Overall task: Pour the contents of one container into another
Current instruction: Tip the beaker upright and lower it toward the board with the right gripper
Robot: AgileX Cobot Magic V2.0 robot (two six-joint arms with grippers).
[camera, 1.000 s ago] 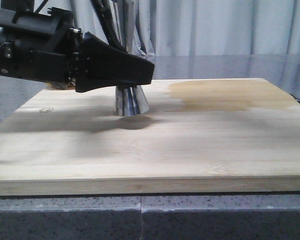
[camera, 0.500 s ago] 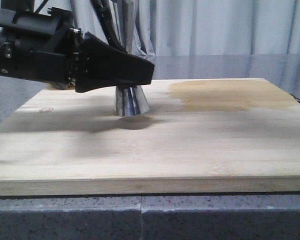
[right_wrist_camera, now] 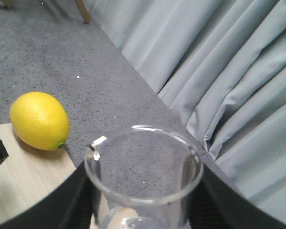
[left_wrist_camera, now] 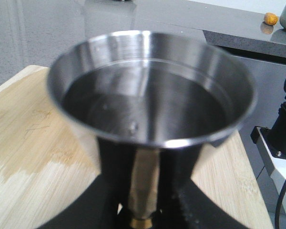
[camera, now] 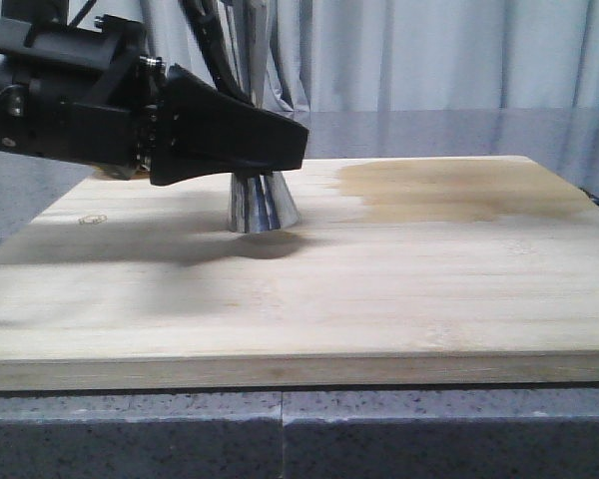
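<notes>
The steel jigger [camera: 263, 203] stands upright on the wooden board [camera: 379, 289], with only its lower cone showing below the left arm. My left gripper [camera: 280, 150] is shut on its narrow waist. In the left wrist view the jigger's upper cup [left_wrist_camera: 150, 95] holds clear liquid, and the black fingers [left_wrist_camera: 109, 167] flank the stem with its gold band. My right gripper [right_wrist_camera: 143, 202] is shut on the clear glass beaker [right_wrist_camera: 143, 167], held tilted to one side; I cannot tell what is inside it. The right gripper is out of the front view.
A yellow lemon [right_wrist_camera: 39, 120] lies at the board's edge on the grey counter. A darker wet patch [camera: 459, 190] covers the board's far right. Curtains [camera: 429, 50] hang behind. Black equipment [left_wrist_camera: 285, 119] stands beside the board.
</notes>
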